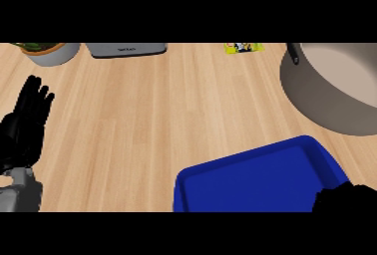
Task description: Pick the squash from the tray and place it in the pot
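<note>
At tray's [250, 174] lower-right corner, right robot hand [346, 198] — grip unreadable, squash unseen; left robot hand [26, 124] rests open, well left — pot [331, 84] beyond.

You can see small dark lettering on the grey appliance [126, 49] at the counter's far edge, and print on the yellow packet [244, 47]; neither is legible.

Tray [250, 182] at front right, pot [335, 89] behind it, planter [50, 52] and grey box [126, 50] far left.
</note>
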